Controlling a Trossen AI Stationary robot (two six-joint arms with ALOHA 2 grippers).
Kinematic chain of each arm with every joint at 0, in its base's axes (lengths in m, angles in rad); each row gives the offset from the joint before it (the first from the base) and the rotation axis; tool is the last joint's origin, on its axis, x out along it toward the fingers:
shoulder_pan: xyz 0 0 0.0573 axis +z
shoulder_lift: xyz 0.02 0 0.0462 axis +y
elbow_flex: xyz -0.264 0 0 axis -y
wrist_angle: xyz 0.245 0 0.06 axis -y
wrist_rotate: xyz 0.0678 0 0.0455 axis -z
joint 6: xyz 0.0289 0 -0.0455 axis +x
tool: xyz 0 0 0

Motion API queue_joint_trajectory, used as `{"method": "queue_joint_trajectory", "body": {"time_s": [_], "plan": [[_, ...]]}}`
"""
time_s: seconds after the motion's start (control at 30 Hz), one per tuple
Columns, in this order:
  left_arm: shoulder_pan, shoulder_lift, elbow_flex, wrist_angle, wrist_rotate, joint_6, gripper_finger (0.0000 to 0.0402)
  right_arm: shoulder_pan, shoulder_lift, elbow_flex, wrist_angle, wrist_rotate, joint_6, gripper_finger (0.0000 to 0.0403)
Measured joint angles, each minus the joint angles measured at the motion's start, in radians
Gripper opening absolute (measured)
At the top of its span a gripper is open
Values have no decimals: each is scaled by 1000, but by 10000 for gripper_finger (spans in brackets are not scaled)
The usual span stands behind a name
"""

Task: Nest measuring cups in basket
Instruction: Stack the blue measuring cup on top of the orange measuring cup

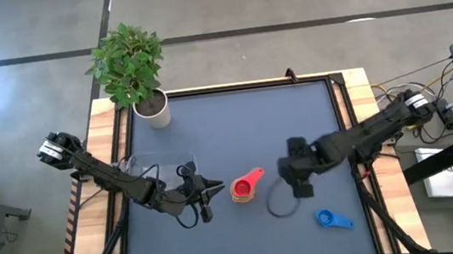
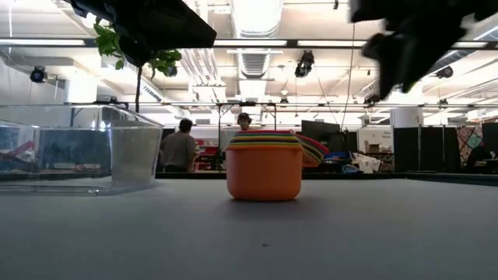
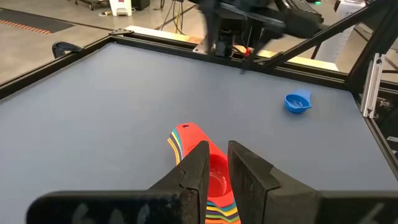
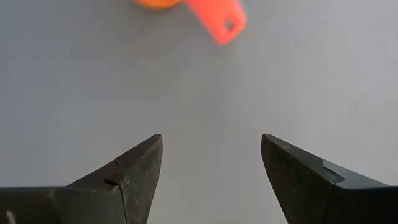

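A nested stack of measuring cups [image 1: 245, 189], orange outermost and red innermost, stands on the grey table with the red handle [image 1: 255, 175] pointing far-right. It also shows in the low view [image 2: 264, 167]. A blue cup [image 1: 333, 218] lies alone near the front right and shows in the left wrist view [image 3: 297, 101]. The clear basket [image 1: 156, 171] sits at the left, under my left arm. My left gripper [image 3: 218, 171] hovers just left of the stack, above it, fingers almost together and empty. My right gripper [image 4: 211, 165] hangs open and empty right of the stack, pointing down.
A white pot with a green plant [image 1: 153, 110] stands at the table's far left corner. The table's raised frame [image 1: 342, 88] runs around the mat. People stand in the room beyond the table [image 2: 180, 148]. Bare mat lies between the stack and the far edge.
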Motion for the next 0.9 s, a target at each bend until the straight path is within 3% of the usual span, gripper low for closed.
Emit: {"method": "queue_joint_trajectory", "body": {"time_s": [0.23, 0.47, 0.63, 0.9], "plan": [[0, 0, 0, 3, 0, 0, 41, 242, -50, -63, -18, 2, 370, 258], [0, 0, 0, 19, 0, -3, 41, 464, 7, -64, -53, 23, 681, 258], [2, 0, 0, 52, -1, 21, 41, 595, 53, -64, -75, -28, 928, 258], [2, 0, 0, 71, -1, 30, 41, 734, 127, -64, -74, -28, 1077, 258]]}}
